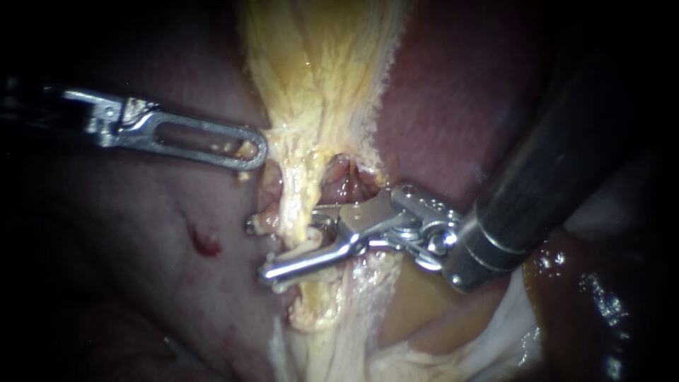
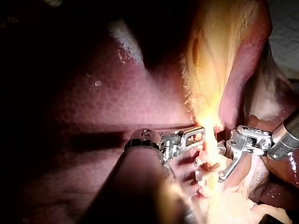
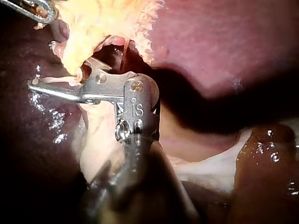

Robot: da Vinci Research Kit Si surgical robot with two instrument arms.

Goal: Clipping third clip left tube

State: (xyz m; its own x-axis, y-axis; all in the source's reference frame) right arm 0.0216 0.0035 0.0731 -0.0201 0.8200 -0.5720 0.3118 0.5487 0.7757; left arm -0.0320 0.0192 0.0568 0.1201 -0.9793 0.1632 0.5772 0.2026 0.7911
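Endoscope view: your right instrument (image 1: 259,249) comes in from the right with its jaws spread apart, set astride the left tube (image 1: 296,205). One jaw lies on each side of that pale yellow strand, which runs down beside the liver (image 1: 141,233). Your left instrument (image 1: 254,152) sits higher, its tip touching the edge of the yellow tissue (image 1: 318,78) above the tube; you cannot tell whether it grips that tissue. In the right wrist view, a dark opening (image 3: 112,49) lies just beside the tube.
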